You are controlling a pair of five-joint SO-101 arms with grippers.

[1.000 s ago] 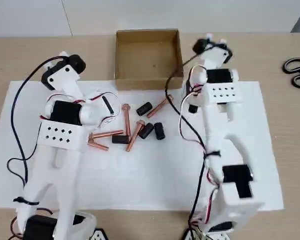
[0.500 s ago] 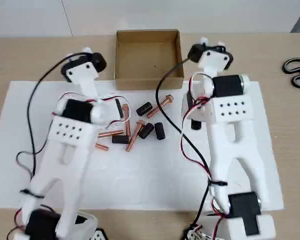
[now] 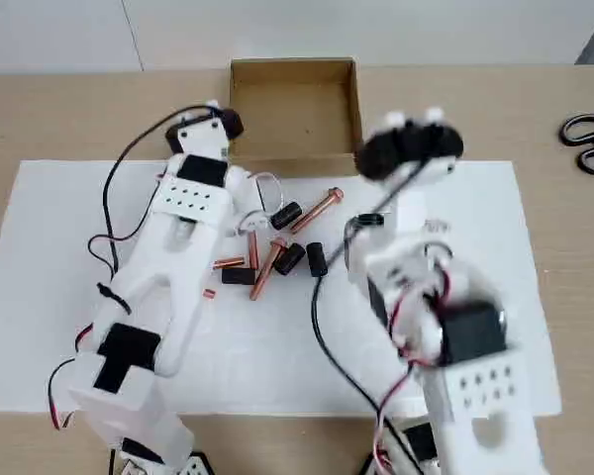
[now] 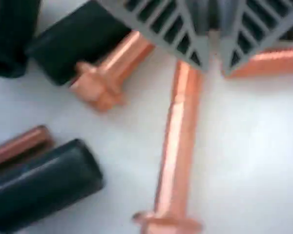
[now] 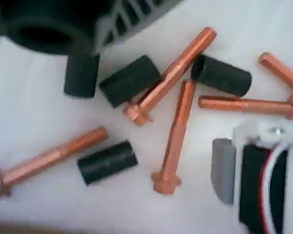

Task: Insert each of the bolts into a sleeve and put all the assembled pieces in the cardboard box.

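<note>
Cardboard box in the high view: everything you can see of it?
The brown, square, open-topped cardboard box sits upright on the wooden table, at the far edge of the white paper sheet. Low walls, flat floor; no copper bolts or black sleeves inside. Its near wall meets the sheet. The left arm's wrist overlaps its near-left corner; contact cannot be told.

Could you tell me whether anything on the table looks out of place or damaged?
Nothing looks damaged or spilled. The bolts and sleeves lie jumbled, some crossing, on the white sheet; the cardboard box stands upright. Only the scissors beyond the sheet seem unrelated.
</note>
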